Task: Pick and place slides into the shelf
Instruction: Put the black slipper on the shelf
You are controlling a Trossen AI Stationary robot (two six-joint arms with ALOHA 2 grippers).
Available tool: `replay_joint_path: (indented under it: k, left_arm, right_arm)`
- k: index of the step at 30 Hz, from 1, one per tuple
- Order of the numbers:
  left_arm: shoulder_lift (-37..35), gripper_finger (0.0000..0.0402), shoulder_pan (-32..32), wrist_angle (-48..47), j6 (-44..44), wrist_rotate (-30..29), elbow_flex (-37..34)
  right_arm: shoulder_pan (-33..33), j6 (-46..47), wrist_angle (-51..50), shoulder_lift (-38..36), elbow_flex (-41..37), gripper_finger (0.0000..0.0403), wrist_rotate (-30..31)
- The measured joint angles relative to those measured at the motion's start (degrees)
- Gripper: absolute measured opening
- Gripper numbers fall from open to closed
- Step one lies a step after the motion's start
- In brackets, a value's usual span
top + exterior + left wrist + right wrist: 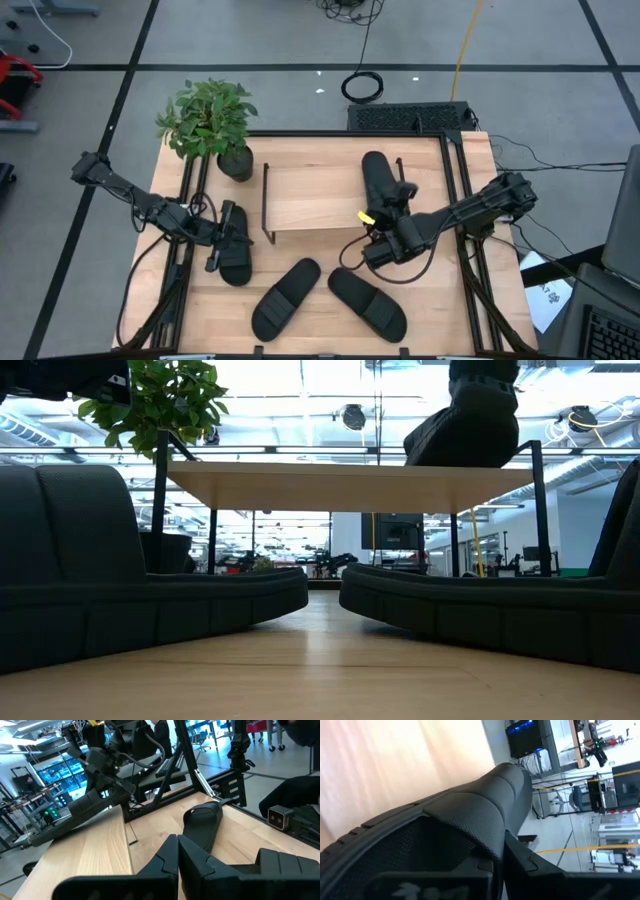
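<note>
The shelf [310, 195], a light board on a thin black wire frame, stands mid-table. One black slide [378, 180] lies lengthwise on its right part, and my right gripper [384, 224] is shut on its near end. A second slide [236, 255] lies on the table left of the shelf. My left gripper [222, 235] hovers at it with its fingers [167, 862] shut together. Two more slides [285, 298] [367, 302] lie flat on their soles near the table's near edge. They fill the low view's foreground [150, 590] [490, 610]. My right gripper holds the slide on the shelf at its strap [485, 805], near the slide's near end, with one finger [520, 857] against the strap's side. The fingers come slanting from the near right. The slide [468, 425] rests on the shelf board. My left gripper is shut over the left slide; whether it touches the slide I cannot tell.
A potted plant [210, 125] stands at the far left corner beside the shelf. The black table frame rails [455, 190] run along both sides. The left part of the shelf board [300, 200] is bare. A strip of bare table [320, 255] lies between the shelf and the two near slides.
</note>
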Motion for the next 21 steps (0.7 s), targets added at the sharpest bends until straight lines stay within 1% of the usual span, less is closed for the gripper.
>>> replay_joint_path:
  k: [7, 16, 21]
  left_arm:
    - [0.0, 0.0008, 0.0, 0.0, 0.0, 0.0, 0.0]
    - [0.0, 0.0008, 0.0, 0.0, 0.0, 0.0, 0.0]
    - [0.0, 0.0008, 0.0, -0.1, 0.0, 0.0, 0.0]
  right_arm:
    - [0.0, -5.3, 6.6, 0.0, -3.7, 0.0007, -2.4]
    - [-0.1, -4.4, 11.5, 0.0, -4.8, 0.0008, -2.5]
    - [-0.4, -3.8, 13.5, -0.1, -4.8, 0.0015, -5.9]
